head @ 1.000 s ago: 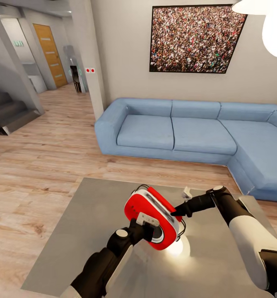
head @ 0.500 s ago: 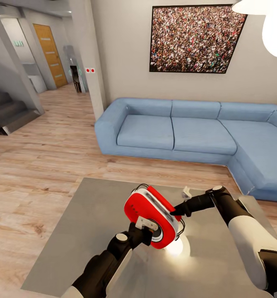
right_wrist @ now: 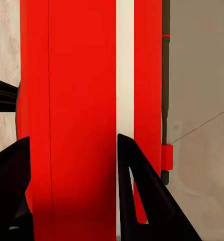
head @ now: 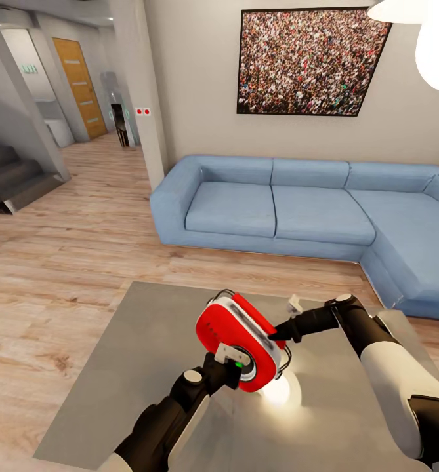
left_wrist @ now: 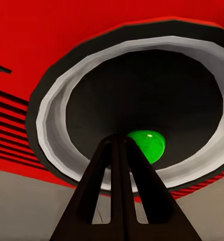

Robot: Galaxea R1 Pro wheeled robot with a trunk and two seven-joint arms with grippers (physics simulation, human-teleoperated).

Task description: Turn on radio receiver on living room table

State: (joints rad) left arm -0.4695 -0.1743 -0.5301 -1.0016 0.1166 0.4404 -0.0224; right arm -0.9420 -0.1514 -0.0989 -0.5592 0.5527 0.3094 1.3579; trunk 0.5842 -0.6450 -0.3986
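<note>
Gripping the radio receiver (head: 240,342) above the grey table (head: 147,328), the right gripper (head: 277,335) is pinching its rim while the left gripper (head: 231,357) is meeting the dial. At the left wrist, pressed-together fingers (left_wrist: 123,191) are touching a green light (left_wrist: 148,144). At the right wrist, spread fingers (right_wrist: 142,201) are straddling the rigid, seemingly light, smooth shell.

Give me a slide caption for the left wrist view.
Closed left gripper pressed against the red radio receiver dial, a green light glowing.
</note>
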